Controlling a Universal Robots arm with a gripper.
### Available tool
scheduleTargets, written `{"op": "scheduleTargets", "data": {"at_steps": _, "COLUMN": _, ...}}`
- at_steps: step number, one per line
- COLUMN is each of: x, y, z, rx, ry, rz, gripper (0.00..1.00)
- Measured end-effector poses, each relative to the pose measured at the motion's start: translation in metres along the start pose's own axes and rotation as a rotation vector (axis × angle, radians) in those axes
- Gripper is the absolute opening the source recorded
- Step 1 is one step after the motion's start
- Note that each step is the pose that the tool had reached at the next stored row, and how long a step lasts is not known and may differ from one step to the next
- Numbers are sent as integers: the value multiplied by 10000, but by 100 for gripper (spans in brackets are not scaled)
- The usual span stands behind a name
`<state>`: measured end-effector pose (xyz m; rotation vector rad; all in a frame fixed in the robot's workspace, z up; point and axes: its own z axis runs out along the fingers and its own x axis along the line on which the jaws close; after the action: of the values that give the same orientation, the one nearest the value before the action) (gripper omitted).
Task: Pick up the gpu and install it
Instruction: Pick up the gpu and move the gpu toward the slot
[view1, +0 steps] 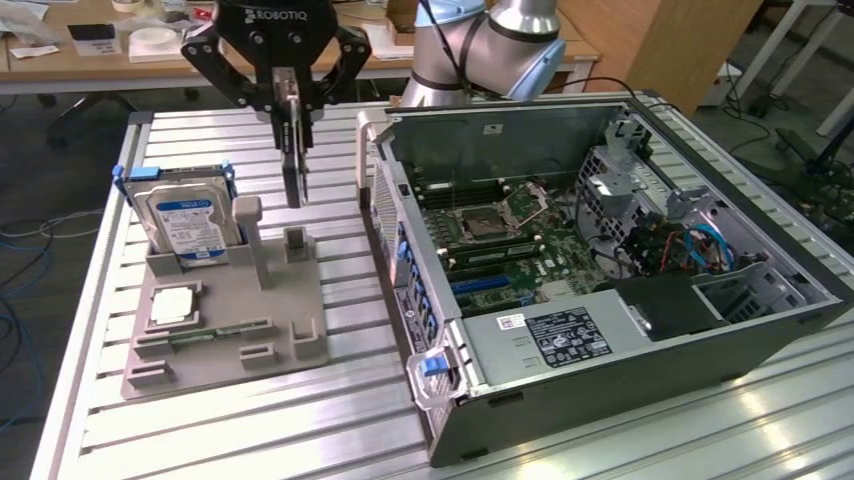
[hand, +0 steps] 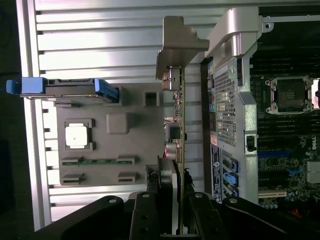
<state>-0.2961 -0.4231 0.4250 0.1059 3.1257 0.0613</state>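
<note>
One card, the gpu (view1: 298, 172), hangs edge-on in your tool (view1: 292, 108), whose fingers are clamped on its upper edge. You hold it above the grey holder (view1: 220, 340) on the surface (view1: 200, 440), between the hard drive (view1: 184, 222) and the open computer case (view1: 641, 385). In the wrist view, its pale bracket (hand: 176, 45) sits just beside the case's rear corner.

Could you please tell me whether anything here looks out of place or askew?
Nothing stands out: the gpu hangs upright in the gripper near the holder, and the hard drive stands squarely in its slot.
</note>
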Motion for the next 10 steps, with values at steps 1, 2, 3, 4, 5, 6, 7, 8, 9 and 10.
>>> {"op": "scheduleTargets", "data": {"at_steps": 1, "x": -10, "y": 1, "z": 1, "rx": 0, "ry": -5, "rz": -2, "gripper": 28}}
{"op": "scheduleTargets", "data": {"at_steps": 2, "x": -20, "y": 1, "z": 2, "rx": 0, "ry": -8, "rz": -5, "gripper": 28}}
{"op": "scheduleTargets", "data": {"at_steps": 3, "x": -30, "y": 2, "z": 3, "rx": -1, "ry": -13, "rz": -7, "gripper": 28}}
{"op": "scheduleTargets", "data": {"at_steps": 4, "x": -42, "y": 2, "z": 4, "rx": -1, "ry": -17, "rz": -12, "gripper": 28}}
{"op": "scheduleTargets", "data": {"at_steps": 5, "x": -52, "y": 3, "z": 5, "rx": -1, "ry": -20, "rz": -15, "gripper": 28}}
{"op": "scheduleTargets", "data": {"at_steps": 6, "x": -63, "y": 4, "z": 6, "rx": -1, "ry": -23, "rz": -18, "gripper": 28}}
{"op": "scheduleTargets", "data": {"at_steps": 7, "x": -74, "y": 5, "z": 8, "rx": -2, "ry": -27, "rz": -21, "gripper": 28}}
{"op": "scheduleTargets", "data": {"at_steps": 8, "x": -85, "y": 5, "z": 9, "rx": -3, "ry": -31, "rz": -24, "gripper": 28}}
{"op": "scheduleTargets", "data": {"at_steps": 9, "x": -95, "y": 6, "z": 10, "rx": -3, "ry": -34, "rz": -28, "gripper": 28}}
{"op": "scheduleTargets", "data": {"at_steps": 10, "x": -105, "y": 7, "z": 10, "rx": -2, "ry": -39, "rz": -33, "gripper": 28}}
